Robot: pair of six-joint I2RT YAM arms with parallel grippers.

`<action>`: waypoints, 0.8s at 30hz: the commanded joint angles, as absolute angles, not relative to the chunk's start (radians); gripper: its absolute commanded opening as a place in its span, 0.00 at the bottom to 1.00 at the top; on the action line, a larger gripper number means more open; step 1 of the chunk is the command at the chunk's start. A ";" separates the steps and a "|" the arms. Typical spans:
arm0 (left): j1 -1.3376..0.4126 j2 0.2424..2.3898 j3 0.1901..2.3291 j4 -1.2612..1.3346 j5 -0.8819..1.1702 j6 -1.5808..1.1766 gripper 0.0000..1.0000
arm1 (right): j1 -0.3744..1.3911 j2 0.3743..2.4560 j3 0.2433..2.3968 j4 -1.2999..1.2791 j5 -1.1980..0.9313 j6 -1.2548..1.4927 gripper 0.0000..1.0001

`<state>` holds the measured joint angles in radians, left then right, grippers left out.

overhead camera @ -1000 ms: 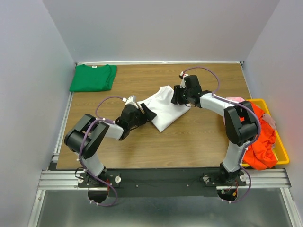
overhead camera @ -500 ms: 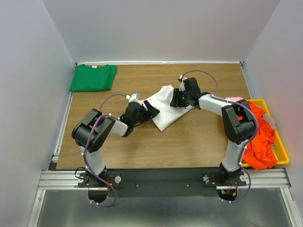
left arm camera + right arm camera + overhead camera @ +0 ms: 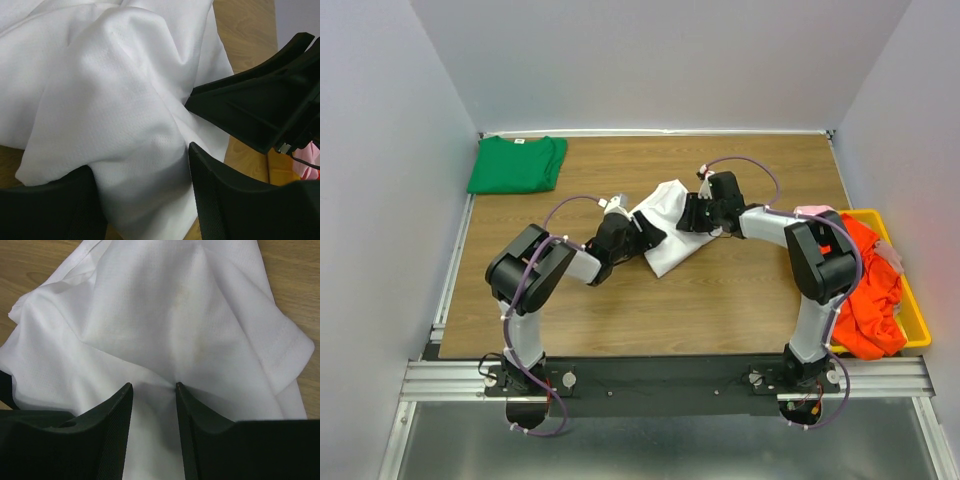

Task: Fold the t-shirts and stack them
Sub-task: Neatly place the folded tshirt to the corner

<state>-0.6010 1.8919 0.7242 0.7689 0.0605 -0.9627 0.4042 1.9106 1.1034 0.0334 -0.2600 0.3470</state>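
A white t-shirt lies crumpled in the middle of the wooden table. My left gripper is at its left edge, closing on a thick bunch of the white cloth, which bulges between its fingers. My right gripper is at the shirt's right edge, fingers close together and pinching a fold of the white cloth, which puckers at the tips. A green t-shirt lies folded at the far left corner. Orange-red and pink shirts are at the right.
A yellow bin at the table's right edge holds the orange-red and pink shirts, heaped over its rim. The right gripper's black body shows close in the left wrist view. Grey walls enclose the table on three sides.
My left gripper has moved right and my right gripper a little left and nearer, so they are closer together. The white t-shirt is more bunched between them.
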 commanded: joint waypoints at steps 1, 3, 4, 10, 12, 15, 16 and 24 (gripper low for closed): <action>-0.618 1.959 0.724 0.637 0.032 -0.940 0.63 | 0.410 1.914 1.025 -0.009 -0.314 0.374 0.47; -0.618 1.964 0.736 0.629 0.023 -0.937 0.58 | 0.408 1.901 1.006 -0.009 -0.313 0.374 0.47; -0.618 1.963 0.741 0.615 0.017 -0.928 0.49 | 0.410 1.887 0.988 -0.009 -0.311 0.374 0.47; -0.615 1.913 0.785 0.478 -0.101 -0.835 0.04 | 0.410 1.801 0.933 -0.009 -0.308 0.376 0.50; -0.611 1.884 0.810 0.425 -0.132 -0.787 0.00 | 0.408 1.770 0.924 -0.011 -0.295 0.373 0.56; -0.588 1.836 0.882 0.295 -0.176 -0.623 0.00 | 0.410 1.707 0.923 -0.014 -0.267 0.367 0.66; -0.583 1.830 0.906 0.216 -0.187 -0.579 0.00 | 0.410 1.691 0.926 -0.029 -0.250 0.367 0.67; -0.554 1.804 1.103 -0.050 -0.385 -0.220 0.00 | 0.410 1.531 0.942 -0.104 -0.192 0.373 0.71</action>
